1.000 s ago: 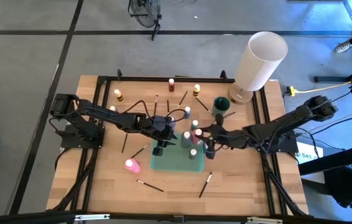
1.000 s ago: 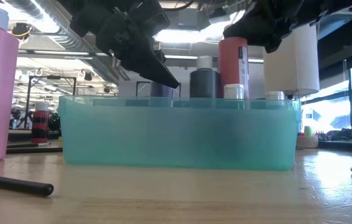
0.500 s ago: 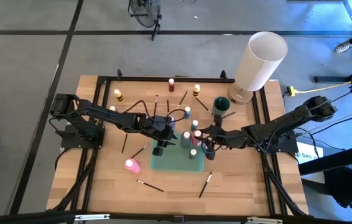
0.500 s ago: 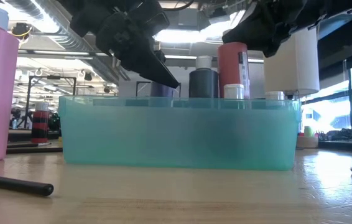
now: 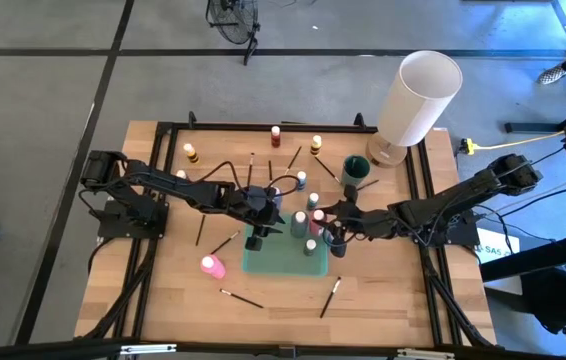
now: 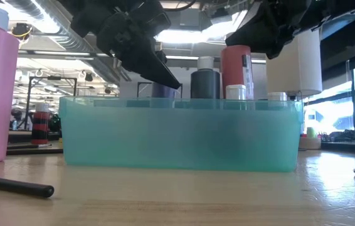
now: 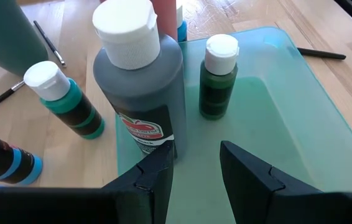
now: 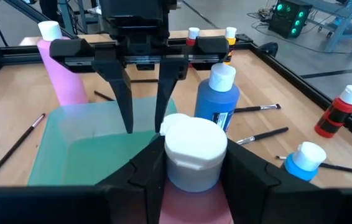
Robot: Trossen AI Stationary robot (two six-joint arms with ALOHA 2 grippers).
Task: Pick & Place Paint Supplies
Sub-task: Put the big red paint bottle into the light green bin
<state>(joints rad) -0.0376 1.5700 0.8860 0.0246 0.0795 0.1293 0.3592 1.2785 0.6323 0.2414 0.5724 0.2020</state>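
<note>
A teal tray (image 5: 285, 262) sits mid-table. A black bottle (image 7: 138, 93) and a small green bottle (image 7: 218, 78) stand upright on its floor. My left gripper (image 7: 194, 168) hangs open over the tray's left part, beside the black bottle, with nothing between its fingers. My right gripper (image 8: 193, 165) is at the tray's right part, shut on a red bottle (image 6: 234, 66) with a white cap (image 8: 194, 149). More paint bottles and brushes lie around the tray, among them a pink bottle (image 5: 212, 266) and a blue one (image 8: 216, 99). My right gripper pinches the red bottle just below its white cap (image 8: 191, 194), one finger on each side. The fingers come from the table's right, slanting slightly down. The bottle stays upright inside the tray; the tray's wall (image 6: 177, 135) hides its base.
A large white cylinder (image 5: 418, 95) and a dark green cup (image 5: 354, 168) stand at the far right. Small bottles (image 5: 275, 134) line the far edge. Loose brushes (image 5: 240, 298) (image 5: 331, 297) lie on the near side of the tray. A teal bottle (image 7: 64, 102) stands just outside the tray.
My right gripper has lowered the red bottle a little into the tray, and the bottle has stayed upright.
</note>
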